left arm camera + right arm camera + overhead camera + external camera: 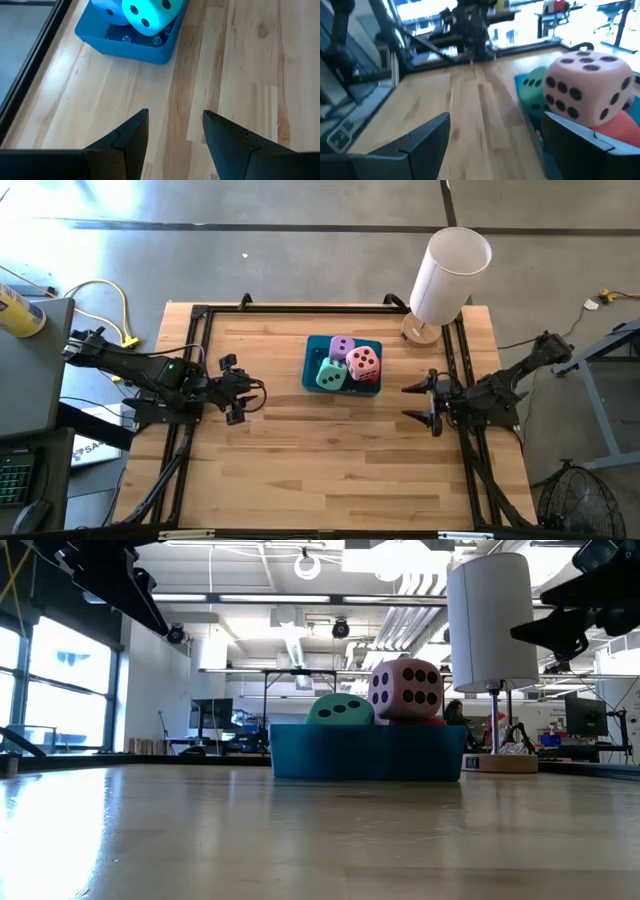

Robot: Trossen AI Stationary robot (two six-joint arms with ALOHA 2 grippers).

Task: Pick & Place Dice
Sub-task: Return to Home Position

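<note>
The teal tray (311, 364) sits on the far-middle part of the wooden table and holds all the dice. The lilac die (342, 346) is at its far side and the mint green die (331, 375) at its near left. The pink die (363, 361) rests tilted on top of the red die (370, 378). In the low view the pink die (405, 688) and the mint die (340, 710) rise above the tray wall (367, 754). My left gripper (252, 394) hovers open left of the tray. My right gripper (418, 402) hovers open right of it. Both point toward the table's middle.
A tall white cylinder (447, 272) on a round wooden base stands at the table's far right corner, close behind the right arm. Black frame rails (197, 350) run along the table's left, far and right edges. Bare wood lies between each gripper and the tray.
</note>
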